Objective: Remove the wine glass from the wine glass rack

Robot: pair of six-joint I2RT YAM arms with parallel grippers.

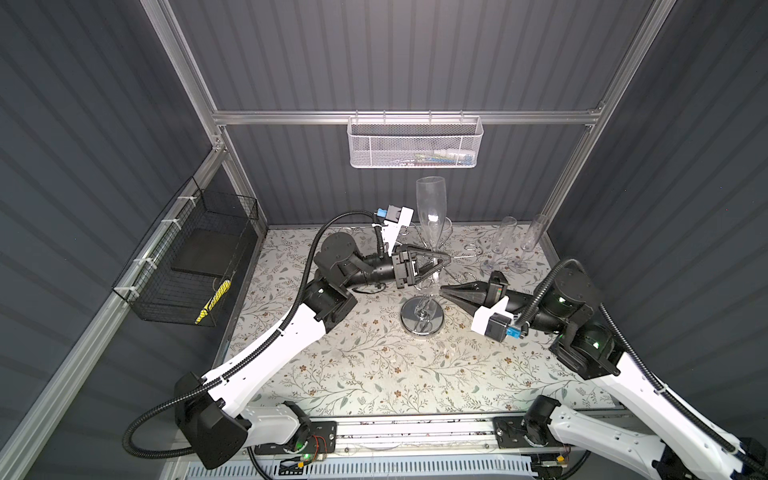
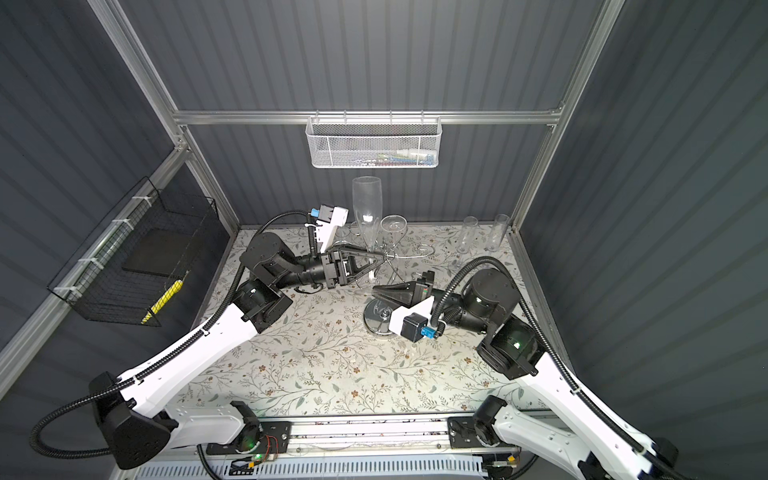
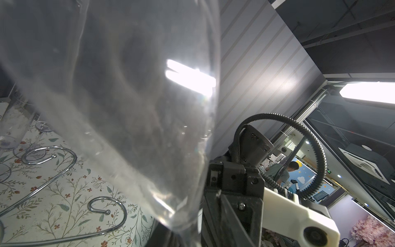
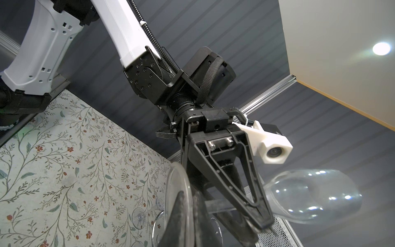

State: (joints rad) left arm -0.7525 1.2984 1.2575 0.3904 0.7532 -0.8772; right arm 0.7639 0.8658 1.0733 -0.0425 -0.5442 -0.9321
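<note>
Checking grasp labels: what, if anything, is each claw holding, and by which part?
Left claw grips the wine glass by its stem, near the bowl. Right claw is shut, apparently holding nothing.

Clear wine glass [image 1: 431,203] points rim-up over the chrome wine glass rack [image 1: 412,322].

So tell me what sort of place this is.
Probably a robot test cell, not a home: dark grey ribbed wall panels on a silver aluminium frame, with a white-and-black left arm and right arm mounted at a floral-patterned tabletop.
</note>
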